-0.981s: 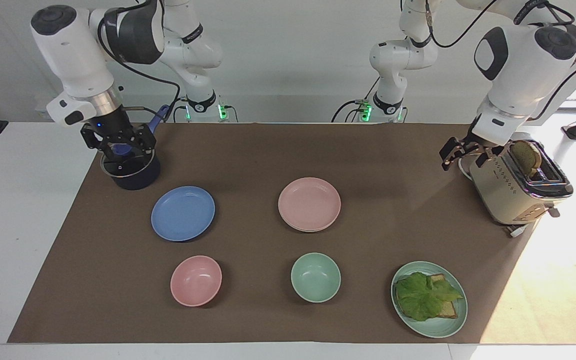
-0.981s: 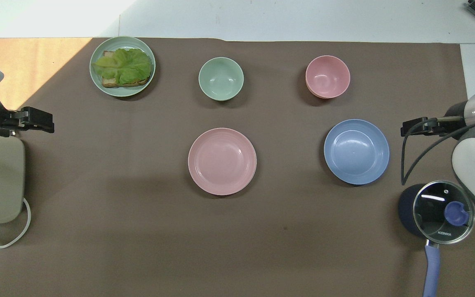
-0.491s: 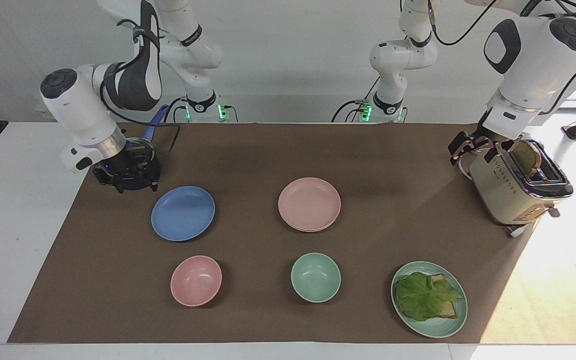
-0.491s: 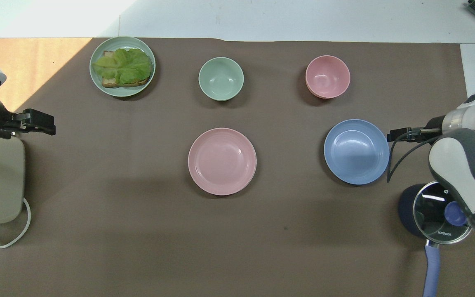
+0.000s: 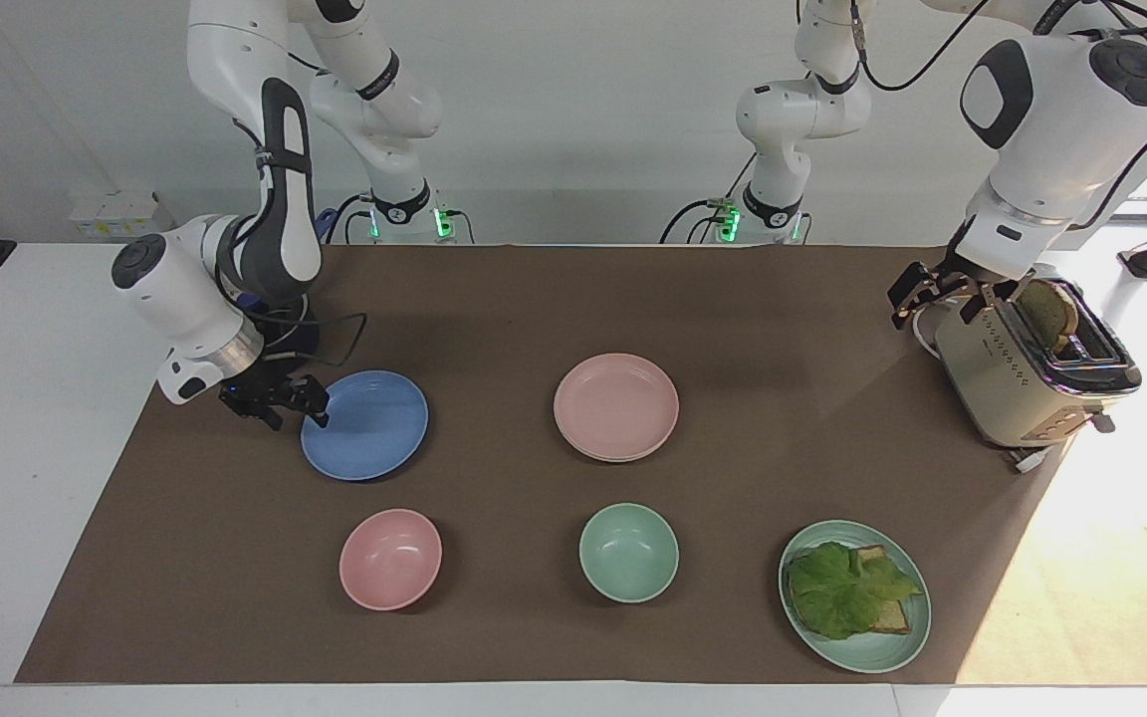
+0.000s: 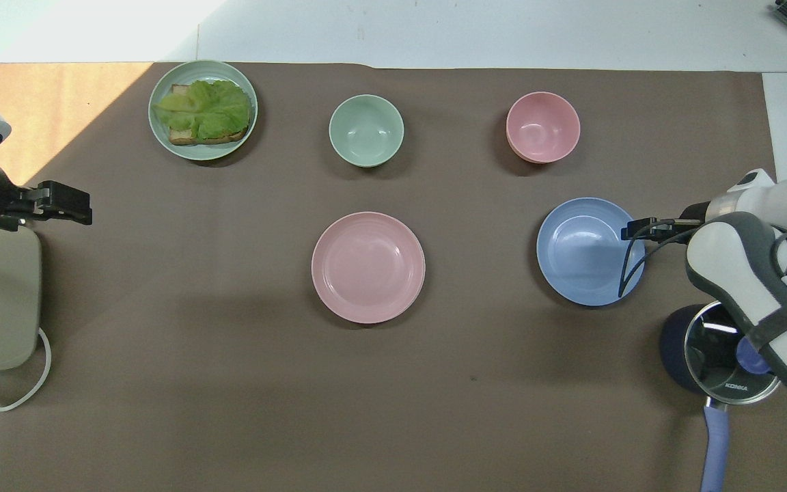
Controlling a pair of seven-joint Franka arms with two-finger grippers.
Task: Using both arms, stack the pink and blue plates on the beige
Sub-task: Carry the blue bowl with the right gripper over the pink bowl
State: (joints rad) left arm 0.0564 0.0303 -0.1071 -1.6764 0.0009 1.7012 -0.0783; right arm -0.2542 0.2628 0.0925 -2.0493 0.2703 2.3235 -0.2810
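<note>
The blue plate (image 5: 369, 428) (image 6: 588, 253) lies flat toward the right arm's end of the table. My right gripper (image 5: 295, 408) (image 6: 632, 230) is low at its rim, on the side toward the table's end, open with its fingers astride the edge. The pink plate (image 5: 616, 403) (image 6: 368, 266) rests mid-table. Under its edge farther from the robots a thin paler rim shows, the beige plate (image 5: 615, 459). My left gripper (image 5: 932, 299) (image 6: 65, 203) hangs open beside the toaster (image 5: 1022, 378), holding nothing, and that arm waits.
A dark pot with a glass lid (image 6: 721, 348) stands by the right arm. A pink bowl (image 5: 390, 558), a mint-green bowl (image 5: 628, 552) and a green plate (image 5: 862, 661) with lettuce on toast line the side farthest from the robots.
My right gripper came down to the blue plate's rim. The left gripper stayed beside the toaster. No plate has moved.
</note>
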